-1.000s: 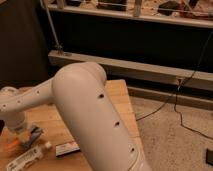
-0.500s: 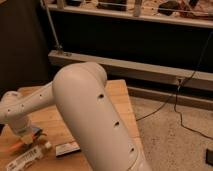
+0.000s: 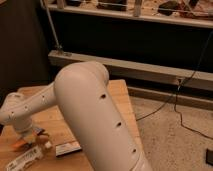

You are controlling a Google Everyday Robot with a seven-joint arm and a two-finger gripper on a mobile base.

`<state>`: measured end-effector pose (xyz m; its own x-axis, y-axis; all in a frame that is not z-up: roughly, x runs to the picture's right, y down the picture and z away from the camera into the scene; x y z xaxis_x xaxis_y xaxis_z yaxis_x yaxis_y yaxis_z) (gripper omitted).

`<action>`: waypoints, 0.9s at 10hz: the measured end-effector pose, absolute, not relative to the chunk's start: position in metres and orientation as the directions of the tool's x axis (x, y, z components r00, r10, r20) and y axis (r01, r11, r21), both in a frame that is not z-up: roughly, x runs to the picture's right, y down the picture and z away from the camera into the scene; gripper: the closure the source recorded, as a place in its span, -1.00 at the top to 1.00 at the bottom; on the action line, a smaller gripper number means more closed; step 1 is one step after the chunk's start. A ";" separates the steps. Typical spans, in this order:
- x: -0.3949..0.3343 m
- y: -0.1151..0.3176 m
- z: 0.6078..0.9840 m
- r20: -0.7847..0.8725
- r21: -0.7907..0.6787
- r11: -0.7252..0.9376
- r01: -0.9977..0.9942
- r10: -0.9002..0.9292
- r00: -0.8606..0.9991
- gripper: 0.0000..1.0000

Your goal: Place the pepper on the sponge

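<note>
Shift: arm (image 3: 95, 110) has swung a little to the right and lower since a second ago, carrying the wrist further in over the surface (image 3: 119, 92); the orange patch below it has gone along.
Fingers: closed, pointing down at the near-left corner of the surface, low over the wood.
Gripper (image 3: 29, 136): at the end of the white forearm, far left of view, just above the surface.
Pepper (image 3: 21, 144): bright orange, right at the fingertips and just over the wood; whether it is pinched or only touched cannot be told.
White packet (image 3: 24, 161): long, lying flat just in front of the pepper, at the surface's near edge.
Small white piece (image 3: 48, 145): on the wood, just right of the gripper.
Flat box with a whitish top and a dark side: beside the white piece, partly behind the upper arm.
Upper arm: thick white tube filling the middle foreground.
Floor (image 3: 170, 135): speckled, right of the surface, with a black cable (image 3: 165, 107) trailing across it.
</note>
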<state>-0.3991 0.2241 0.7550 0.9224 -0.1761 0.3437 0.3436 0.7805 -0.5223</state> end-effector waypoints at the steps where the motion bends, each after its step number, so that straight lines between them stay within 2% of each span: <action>1: -0.398 0.223 0.756 0.339 -0.524 0.786 0.328 -0.161 0.927 -0.98; 2: -0.397 0.221 0.757 0.335 -0.526 0.791 0.312 -0.144 0.931 -0.85; 4: -0.398 0.214 0.760 0.328 -0.529 0.806 0.265 -0.094 0.940 -0.42; 9: -0.411 0.190 0.770 0.340 -0.503 0.838 0.211 -0.033 0.940 0.52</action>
<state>-0.4113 0.1900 0.7696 0.9399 -0.0329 0.3400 0.2111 0.8384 -0.5026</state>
